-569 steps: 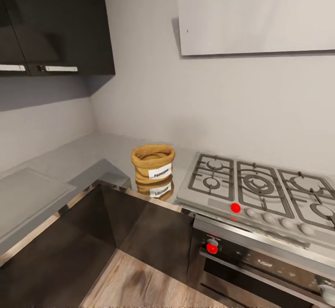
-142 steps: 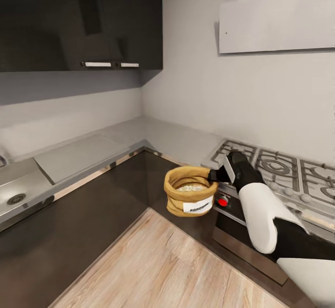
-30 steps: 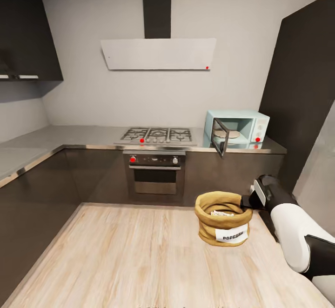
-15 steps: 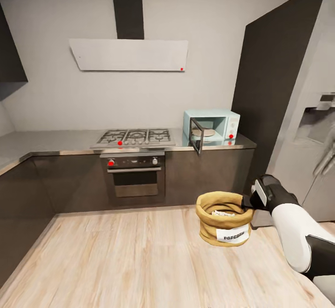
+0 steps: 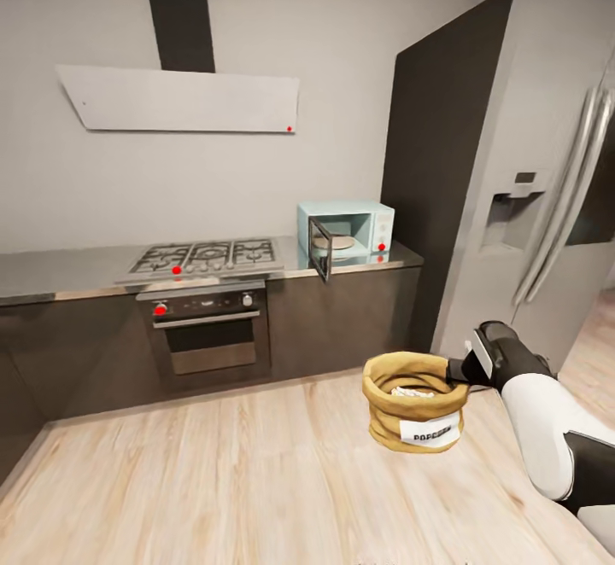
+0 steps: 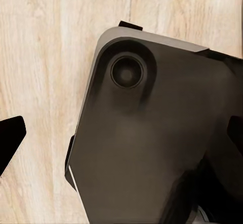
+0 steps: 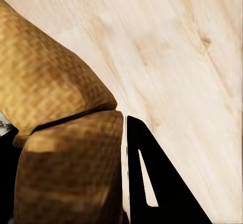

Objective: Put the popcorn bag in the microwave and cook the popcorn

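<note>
The tan burlap popcorn bag (image 5: 412, 411) hangs above the wooden floor at the lower right of the head view, label facing me. My right gripper (image 5: 453, 370) is shut on its rolled rim (image 7: 66, 158), one black finger (image 7: 147, 178) outside the rim. Pale popcorn (image 5: 408, 393) lies inside the bag. The mint-blue microwave (image 5: 369, 225) stands on the grey countertop (image 5: 77, 270) further back, its door (image 5: 319, 249) swung open. My left gripper (image 6: 122, 135) is open, its black fingertips wide apart over a dark part of the robot.
A steel gas hob (image 5: 205, 256) and built-in oven (image 5: 209, 326) sit left of the microwave. A tall dark panel (image 5: 436, 164) and a steel fridge (image 5: 547, 206) stand to the right. Wooden floor (image 5: 213, 480) stretches between me and the cabinets.
The camera has turned right: hob and microwave slid left in the picture and more of the fridge came into view. The bag stays held in my right gripper at the same spot.
</note>
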`<state>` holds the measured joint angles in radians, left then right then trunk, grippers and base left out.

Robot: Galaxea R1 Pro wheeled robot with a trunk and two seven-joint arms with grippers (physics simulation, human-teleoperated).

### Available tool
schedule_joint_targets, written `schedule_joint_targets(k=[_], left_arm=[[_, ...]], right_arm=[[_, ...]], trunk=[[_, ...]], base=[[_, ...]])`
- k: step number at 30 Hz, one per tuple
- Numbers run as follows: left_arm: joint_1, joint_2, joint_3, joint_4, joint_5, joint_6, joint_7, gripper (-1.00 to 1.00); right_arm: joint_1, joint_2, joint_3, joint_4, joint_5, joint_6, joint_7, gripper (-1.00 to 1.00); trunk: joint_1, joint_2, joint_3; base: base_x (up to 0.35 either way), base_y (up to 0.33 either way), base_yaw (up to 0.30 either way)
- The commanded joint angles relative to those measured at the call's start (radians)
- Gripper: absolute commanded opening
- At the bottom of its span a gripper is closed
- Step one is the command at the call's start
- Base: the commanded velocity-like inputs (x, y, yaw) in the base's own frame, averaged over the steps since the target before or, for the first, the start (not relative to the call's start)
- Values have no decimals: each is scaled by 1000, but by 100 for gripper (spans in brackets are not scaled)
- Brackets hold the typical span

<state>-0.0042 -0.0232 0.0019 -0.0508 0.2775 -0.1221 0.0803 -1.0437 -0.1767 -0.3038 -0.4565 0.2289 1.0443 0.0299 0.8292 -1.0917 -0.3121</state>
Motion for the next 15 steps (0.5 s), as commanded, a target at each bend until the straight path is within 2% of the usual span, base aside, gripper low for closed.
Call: schedule_joint_targets(k=[1,4,15], left_arm=[[0,0,0,0,3,-3,2,100],[0,0,0,0,3,-3,2,100],[0,0,4,0,3,-4,2,100]], right_arm=[[-1,0,-6,-1,6,3,4,-100],[-1,-8,-6,-1,6,3,3,-100],[-1,-9,-6,-1,6,3,3,-100]], trunk=[[0,-1,-1],[0,-1,0],[0,-1,5]], base=[[0,0,-295],[0,0,-295],[0,0,-295]])
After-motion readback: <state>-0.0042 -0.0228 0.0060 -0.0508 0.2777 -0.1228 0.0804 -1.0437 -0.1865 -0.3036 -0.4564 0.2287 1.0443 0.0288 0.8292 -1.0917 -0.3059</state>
